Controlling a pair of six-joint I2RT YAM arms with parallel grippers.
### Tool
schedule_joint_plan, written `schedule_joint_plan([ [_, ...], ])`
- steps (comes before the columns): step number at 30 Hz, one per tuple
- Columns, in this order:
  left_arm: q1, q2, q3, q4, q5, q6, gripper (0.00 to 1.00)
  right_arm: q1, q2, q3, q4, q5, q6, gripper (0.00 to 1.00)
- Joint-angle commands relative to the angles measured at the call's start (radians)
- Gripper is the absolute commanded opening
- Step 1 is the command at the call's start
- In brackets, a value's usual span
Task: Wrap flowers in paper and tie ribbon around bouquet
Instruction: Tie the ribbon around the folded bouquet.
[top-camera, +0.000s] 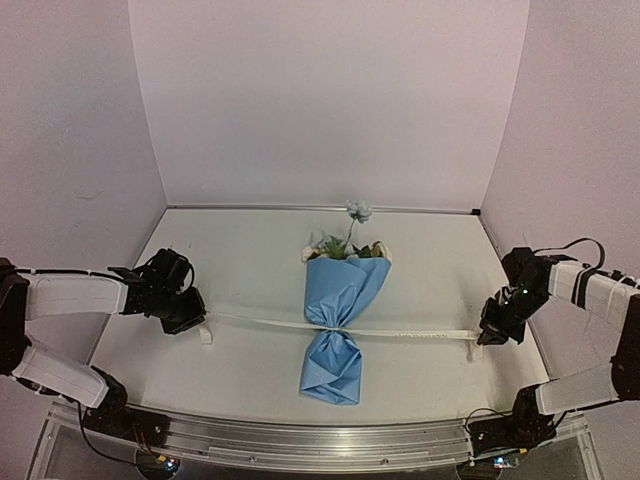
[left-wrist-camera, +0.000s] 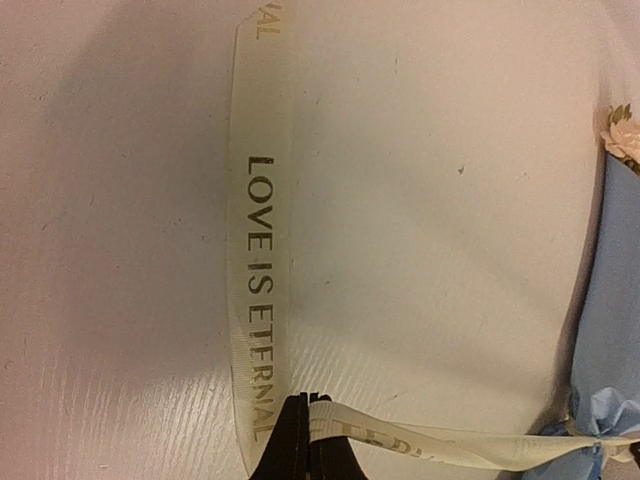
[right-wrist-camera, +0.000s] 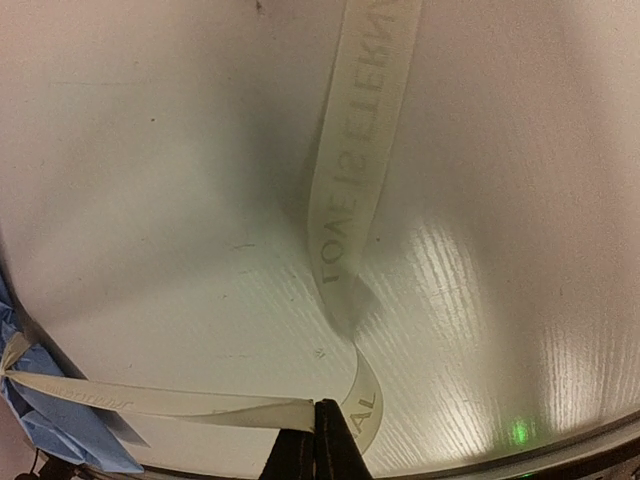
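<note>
Wrapping done, bouquet (top-camera: 340, 325) closed | ribbon (top-camera: 400, 333) cinched at its waist, knot possibly tied | left gripper (top-camera: 200, 325), right gripper (top-camera: 487, 338) each clenched on a ribbon end | remaining: release

You are looking into a plain booth. The back wall (top-camera: 320, 100), the left wall (top-camera: 70, 120) and the right wall (top-camera: 585, 120) are all bare and pale with a faint lilac cast. They close in a white bench (top-camera: 250, 260), and its surface shows a fine wood-like grain up close. A ribbed metal rail (top-camera: 320, 442) runs along the bench's near edge. The light is soft and even, leaving a bright sheen on the bench and a small green glint (right-wrist-camera: 519, 432) near its edge.
</note>
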Motion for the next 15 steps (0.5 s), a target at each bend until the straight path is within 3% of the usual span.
schedule_joint_plan([
  [1,-0.040,0.065,0.062,-0.083,-0.260,0.020,0.00,-0.021,0.028,0.051,-0.123,0.136,-0.058,0.00],
  [5,-0.065,0.069,0.077,-0.038,-0.214,0.070,0.00,0.028,0.060,0.092,-0.157,0.114,-0.109,0.01],
  [9,-0.074,0.047,0.083,-0.007,-0.169,0.121,0.01,0.067,0.078,0.118,-0.171,0.085,-0.150,0.13],
  [15,-0.091,-0.004,0.094,0.010,-0.132,0.175,0.40,0.099,0.090,0.154,-0.175,0.042,-0.190,0.38],
])
